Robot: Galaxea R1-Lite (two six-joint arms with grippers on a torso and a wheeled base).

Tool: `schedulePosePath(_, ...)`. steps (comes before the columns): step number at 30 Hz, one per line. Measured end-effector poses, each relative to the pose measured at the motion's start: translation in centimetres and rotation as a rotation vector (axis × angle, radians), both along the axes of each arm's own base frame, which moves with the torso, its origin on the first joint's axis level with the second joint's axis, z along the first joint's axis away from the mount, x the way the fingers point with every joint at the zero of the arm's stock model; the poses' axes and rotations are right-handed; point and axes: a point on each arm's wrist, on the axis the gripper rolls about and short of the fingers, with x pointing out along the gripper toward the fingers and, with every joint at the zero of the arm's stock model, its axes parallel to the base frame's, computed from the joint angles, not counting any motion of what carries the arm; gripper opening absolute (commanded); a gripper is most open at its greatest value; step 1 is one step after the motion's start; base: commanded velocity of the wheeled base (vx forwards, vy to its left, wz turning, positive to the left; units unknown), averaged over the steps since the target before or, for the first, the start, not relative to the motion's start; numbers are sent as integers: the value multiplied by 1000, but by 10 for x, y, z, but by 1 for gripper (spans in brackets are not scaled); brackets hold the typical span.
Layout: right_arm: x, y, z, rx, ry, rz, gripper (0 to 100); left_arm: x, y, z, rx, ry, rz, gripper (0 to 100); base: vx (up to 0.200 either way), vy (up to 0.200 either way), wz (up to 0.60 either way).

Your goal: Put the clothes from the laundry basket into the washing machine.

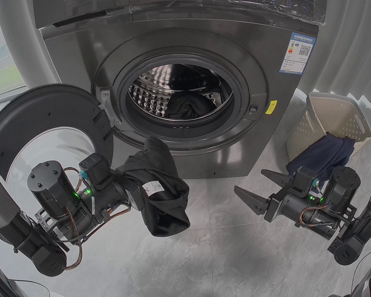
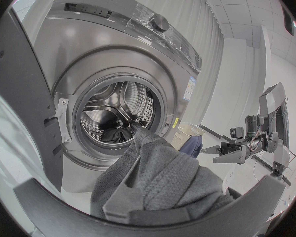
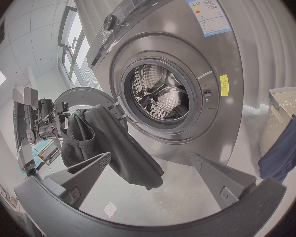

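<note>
Though under black garment (image 1: 169,211), left end effector (image 1: 137,189).

Washing machine (image 1: 251,62) ahead, door (image 1: 37,116) at left, one garment (image 1: 187,104) in drum (image 1: 152,100), laundry basket (image 1: 338,112) at right, second garment (image 1: 325,153) over its rim, third garment (image 1: 160,186) before drum.

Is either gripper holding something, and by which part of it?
The left gripper holds the black garment by a bunched part beside its white label. The right gripper, fingers open, holds nothing.
</note>
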Motion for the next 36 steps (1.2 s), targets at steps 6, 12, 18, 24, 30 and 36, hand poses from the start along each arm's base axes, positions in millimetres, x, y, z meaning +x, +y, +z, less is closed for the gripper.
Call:
schedulePosePath(6, -3, 0, -2, -5, 8, 6, 100, -1, 0, -1, 3, 6, -4, 0, 33, 0, 0)
schedulePosePath(12, -6, 2, -3, -12, 17, 19, 100, -3, -3, -2, 4, 8, -13, 0, 0, 0, 0)
schedulePosePath(18, -7, 2, -3, -11, 15, 20, 100, -3, -3, -2, 4, 8, -14, 0, 167, 0, 0)
schedulePosePath(24, -7, 2, -3, -11, 16, 22, 100, -3, -3, -1, 1, 7, -16, 0, 133, 0, 0)
schedulePosePath(30, -9, 4, -3, -10, 16, 29, 100, -5, -7, -2, -9, 16, -31, 0, 0, 0, 0)
schedulePosePath(36, -13, 7, 1, 1, 6, 32, 100, -6, -15, 1, -24, 11, -61, 0, 0, 0, 0)
